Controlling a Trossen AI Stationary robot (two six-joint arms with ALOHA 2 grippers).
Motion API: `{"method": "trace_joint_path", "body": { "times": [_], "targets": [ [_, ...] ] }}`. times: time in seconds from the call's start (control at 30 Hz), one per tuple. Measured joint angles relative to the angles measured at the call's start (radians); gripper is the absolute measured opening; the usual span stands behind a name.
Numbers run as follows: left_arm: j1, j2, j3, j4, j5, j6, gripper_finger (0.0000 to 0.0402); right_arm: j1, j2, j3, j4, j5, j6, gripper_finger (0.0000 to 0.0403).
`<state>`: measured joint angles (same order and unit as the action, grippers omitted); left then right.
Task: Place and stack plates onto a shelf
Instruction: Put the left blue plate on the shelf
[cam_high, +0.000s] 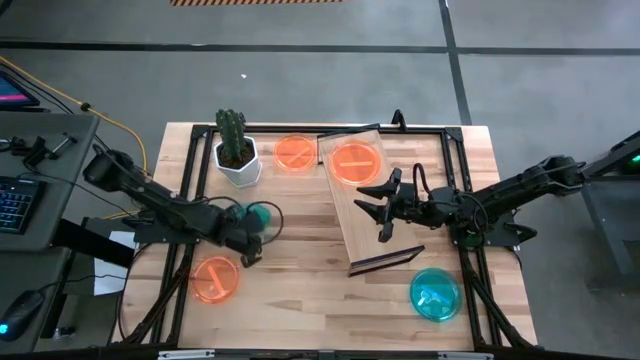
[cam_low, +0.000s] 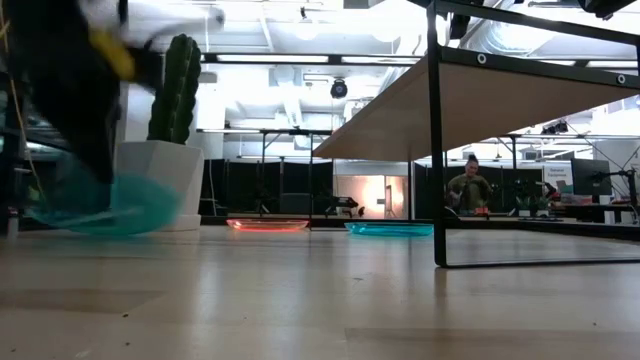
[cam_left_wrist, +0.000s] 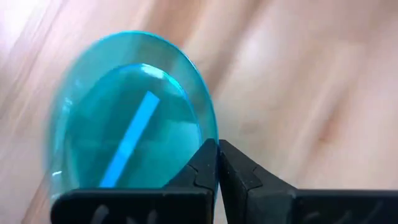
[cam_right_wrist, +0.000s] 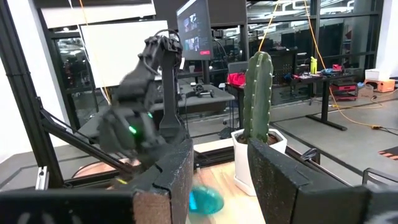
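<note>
Left tool (cam_left_wrist: 217, 163) pinched shut on teal plate (cam_left_wrist: 134, 112) rim, near cactus pot (cam_high: 238, 160) on tabletop (cam_high: 300, 250). Plate likely light, thin, slick; rim grip suits. Right tool (cam_high: 385, 205) open over shelf (cam_high: 375, 225).

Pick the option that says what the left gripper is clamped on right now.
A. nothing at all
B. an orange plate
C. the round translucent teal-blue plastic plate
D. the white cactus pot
C: in the left wrist view the left gripper has its dark fingers pinched together on the rim of the round translucent teal-blue plastic plate, and the high view shows that plate at that gripper.
</note>
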<state>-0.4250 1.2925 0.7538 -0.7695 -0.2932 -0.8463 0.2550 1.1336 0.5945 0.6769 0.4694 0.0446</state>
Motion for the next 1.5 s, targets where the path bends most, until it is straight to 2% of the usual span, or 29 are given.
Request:
{"method": "trace_joint_path", "body": {
  "times": [0.1, 0.23, 0.33, 0.43, 0.53, 0.67, 0.8, 0.97, 1.27, 1.5],
  "targets": [
    [-0.050, 0.000, 0.089, -0.017, -0.037, 0.086, 0.0000, 0.000, 0.000, 0.000, 0.002, 0.000, 0.002, 0.0140],
    [-0.109, -0.001, 0.185, -0.007, -0.196, 0.240, 0.0000, 0.000, 0.000, 0.000, 0.045, 0.000, 0.010, 0.0140],
    [-0.128, -0.001, 0.228, 0.041, -0.302, 0.417, 0.0000, 0.000, 0.000, 0.000, 0.076, -0.001, 0.028, 0.0140],
    [-0.120, -0.001, 0.257, 0.127, -0.344, 0.616, 0.0000, 0.000, 0.000, 0.000, 0.097, -0.002, 0.027, 0.0140],
    [-0.085, 0.013, 0.280, 0.229, -0.332, 0.812, 0.0000, 0.000, 0.000, 0.000, 0.122, -0.002, 0.026, 0.0140],
    [-0.015, 0.064, 0.327, 0.271, -0.304, 1.022, 0.0000, 0.001, 0.000, 0.000, 0.198, -0.001, 0.002, 0.0140],
    [0.053, 0.153, 0.377, 0.285, -0.283, 1.202, 0.0000, 0.003, 0.000, 0.000, 0.215, -0.007, 0.000, 0.0140],
    [0.098, 0.278, 0.436, 0.409, -0.264, 1.402, 0.0000, 0.003, 0.000, 0.000, 0.219, -0.008, -0.001, 0.0140],
    [0.118, 0.445, 0.521, 0.599, -0.108, 1.617, 0.0000, 0.003, 0.000, 0.000, 0.226, -0.008, -0.001, 0.0140],
    [0.151, 0.536, 0.583, 0.620, -0.093, 1.670, 0.0000, 0.003, 0.000, 0.000, 0.229, -0.009, -0.001, 0.0140]
  ]
}}
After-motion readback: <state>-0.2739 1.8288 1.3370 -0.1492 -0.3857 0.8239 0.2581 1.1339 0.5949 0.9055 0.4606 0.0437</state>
